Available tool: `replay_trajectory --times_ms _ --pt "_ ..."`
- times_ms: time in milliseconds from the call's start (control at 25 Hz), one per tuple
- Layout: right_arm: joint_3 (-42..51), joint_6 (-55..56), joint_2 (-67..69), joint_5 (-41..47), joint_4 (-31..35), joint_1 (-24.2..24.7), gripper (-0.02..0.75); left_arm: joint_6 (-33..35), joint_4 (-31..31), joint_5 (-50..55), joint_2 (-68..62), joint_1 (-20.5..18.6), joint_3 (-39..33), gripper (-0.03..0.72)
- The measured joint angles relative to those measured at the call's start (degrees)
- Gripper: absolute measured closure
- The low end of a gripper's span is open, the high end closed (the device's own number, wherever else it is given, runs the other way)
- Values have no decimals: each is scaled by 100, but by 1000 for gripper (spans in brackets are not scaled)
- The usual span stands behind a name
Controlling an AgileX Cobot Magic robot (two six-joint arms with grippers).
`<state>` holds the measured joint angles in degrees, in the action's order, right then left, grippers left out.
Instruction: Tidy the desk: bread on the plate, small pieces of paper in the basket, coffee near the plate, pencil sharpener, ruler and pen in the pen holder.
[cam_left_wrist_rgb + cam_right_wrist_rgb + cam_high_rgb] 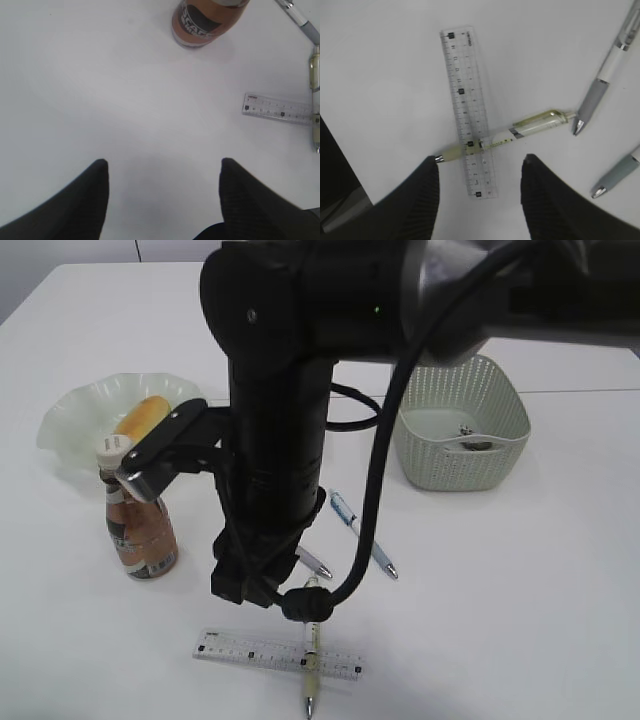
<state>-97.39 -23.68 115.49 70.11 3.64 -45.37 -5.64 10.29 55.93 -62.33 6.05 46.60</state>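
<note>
The bread [147, 415] lies on the wavy pale-green plate [70, 420] at the back left. The coffee bottle [140, 530] stands just in front of that plate. A clear ruler [468, 110] lies near the front edge, crossed by a yellow-green pen [530, 125]. My right gripper [480, 159] hovers open above the ruler's near end, holding nothing. My left gripper [163, 160] is open over bare table, with the coffee bottle [207, 20] ahead of it and the ruler [277, 108] to its right. The pen holder and pencil sharpener are out of view.
The right arm [270, 440] fills the middle of the exterior view and hides the table behind it. A pale-green basket [505, 400] at the back right holds small dark bits. Two more pens [362, 535] [315, 562] lie right of the arm.
</note>
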Motion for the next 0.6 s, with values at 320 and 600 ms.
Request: replay_trajectory --times_ms 320,600 --pt "0 -644 613 -11 128 -242 335 79 0 -127 0 -36 0 182" --pt "0 -682 1017 -375 -144 -267 225 121 -10 -172 0 -36 0 182"
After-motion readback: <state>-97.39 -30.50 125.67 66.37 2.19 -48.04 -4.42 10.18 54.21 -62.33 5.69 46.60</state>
